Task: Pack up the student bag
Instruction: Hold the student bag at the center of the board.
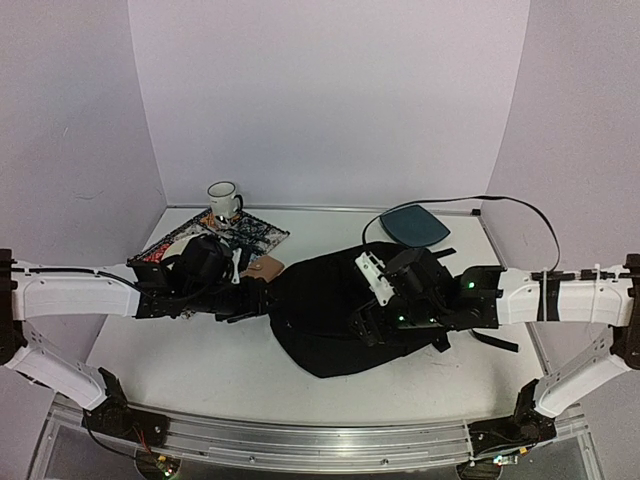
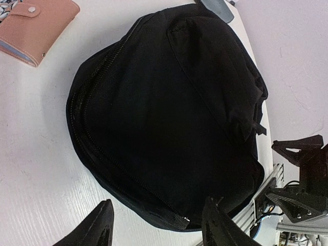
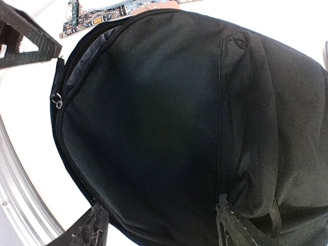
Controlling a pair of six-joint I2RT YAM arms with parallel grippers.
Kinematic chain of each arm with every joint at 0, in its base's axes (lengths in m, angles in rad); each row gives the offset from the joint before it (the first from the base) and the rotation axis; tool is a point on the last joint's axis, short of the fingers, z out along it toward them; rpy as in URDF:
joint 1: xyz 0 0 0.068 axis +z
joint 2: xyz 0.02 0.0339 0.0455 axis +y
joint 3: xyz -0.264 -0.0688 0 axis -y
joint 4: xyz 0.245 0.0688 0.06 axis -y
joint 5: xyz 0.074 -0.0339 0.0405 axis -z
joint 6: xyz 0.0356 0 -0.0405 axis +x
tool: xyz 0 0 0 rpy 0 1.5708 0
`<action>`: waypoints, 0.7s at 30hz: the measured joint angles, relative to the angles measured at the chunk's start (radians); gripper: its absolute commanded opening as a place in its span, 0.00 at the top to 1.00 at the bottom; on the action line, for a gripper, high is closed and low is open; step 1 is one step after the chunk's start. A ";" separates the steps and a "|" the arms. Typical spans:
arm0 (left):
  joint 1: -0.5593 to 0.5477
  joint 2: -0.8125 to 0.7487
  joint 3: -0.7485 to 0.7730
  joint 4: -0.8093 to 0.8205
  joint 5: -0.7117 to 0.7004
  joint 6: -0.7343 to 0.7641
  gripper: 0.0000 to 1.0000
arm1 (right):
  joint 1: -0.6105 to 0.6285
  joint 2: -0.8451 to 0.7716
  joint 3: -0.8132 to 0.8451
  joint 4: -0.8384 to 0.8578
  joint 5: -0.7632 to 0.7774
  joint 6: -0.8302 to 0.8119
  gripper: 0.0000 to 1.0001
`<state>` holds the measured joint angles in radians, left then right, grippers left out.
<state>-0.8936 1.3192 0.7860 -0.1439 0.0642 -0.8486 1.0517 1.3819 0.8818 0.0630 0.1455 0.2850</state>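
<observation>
The student bag [image 1: 325,310] is a big floppy black backpack lying flat in the middle of the table, its straps toward the right. My left gripper [image 1: 256,296] is open at the bag's left edge. In the left wrist view the left gripper [image 2: 159,230] straddles the zipped rim of the bag [image 2: 169,113] near the zipper end [image 2: 185,220]. My right gripper [image 1: 365,325] is open over the bag's top. In the right wrist view the right gripper [image 3: 161,230] spans the fabric of the bag [image 3: 174,113]. A metal zipper ring [image 3: 57,100] shows at the bag's rim.
A pink snap wallet [image 1: 265,268] lies just left of the bag and shows in the left wrist view [image 2: 33,25]. A colourful patterned placemat [image 1: 215,238] and a white mug [image 1: 223,200] sit at the back left. A dark-teal pad [image 1: 415,225] lies back right.
</observation>
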 measured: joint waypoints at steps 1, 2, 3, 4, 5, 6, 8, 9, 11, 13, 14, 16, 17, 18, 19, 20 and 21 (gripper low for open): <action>0.000 0.002 0.000 0.003 0.004 0.002 0.44 | 0.001 0.004 0.002 0.003 0.000 -0.001 0.27; 0.000 0.005 0.001 0.007 0.007 0.002 0.44 | 0.002 0.008 0.004 0.006 0.000 -0.002 0.27; 0.000 0.009 0.001 0.012 0.010 0.002 0.45 | 0.003 0.010 0.006 0.007 -0.001 -0.003 0.27; 0.000 0.013 0.002 0.015 0.012 0.002 0.47 | 0.004 0.013 0.008 0.009 -0.003 -0.005 0.27; 0.000 0.020 0.003 0.015 0.013 0.001 0.49 | 0.004 0.014 0.009 0.010 -0.003 -0.006 0.27; 0.000 0.029 0.005 0.016 0.013 0.000 0.50 | 0.005 0.016 0.012 0.012 -0.004 -0.007 0.27; 0.000 0.051 0.006 0.019 0.016 -0.004 0.54 | 0.005 0.021 0.016 0.017 -0.004 -0.009 0.27; 0.000 0.062 0.006 0.020 0.019 -0.006 0.55 | 0.005 0.023 0.017 0.020 -0.004 -0.009 0.27; 0.000 0.079 0.006 0.022 0.025 -0.009 0.58 | 0.006 0.026 0.019 0.022 -0.007 -0.010 0.27; 0.000 0.087 0.006 0.025 0.038 -0.013 0.60 | 0.006 0.031 0.019 0.026 -0.010 -0.012 0.27; 0.000 0.090 0.006 0.031 0.045 -0.015 0.62 | 0.006 0.034 0.019 0.028 -0.011 -0.012 0.27; 0.000 0.093 0.006 0.045 0.059 -0.017 0.64 | 0.007 0.042 0.021 0.032 -0.014 -0.013 0.27; 0.000 0.094 0.006 0.053 0.068 -0.018 0.66 | 0.008 0.046 0.021 0.034 -0.016 -0.014 0.27; 0.000 0.094 0.006 0.060 0.075 -0.021 0.67 | 0.009 0.051 0.022 0.035 -0.019 -0.016 0.27; 0.000 0.094 0.006 0.069 0.083 -0.024 0.68 | 0.010 0.056 0.025 0.035 -0.022 -0.017 0.27; 0.000 0.095 0.006 0.076 0.091 -0.025 0.69 | 0.010 0.061 0.029 0.035 -0.025 -0.019 0.27; 0.000 0.096 0.006 0.083 0.100 -0.026 0.70 | 0.011 0.067 0.033 0.036 -0.028 -0.020 0.27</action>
<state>-0.8932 1.4151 0.7918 -0.0612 0.1640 -0.8746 1.0622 1.4484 0.9147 0.0994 0.1172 0.2645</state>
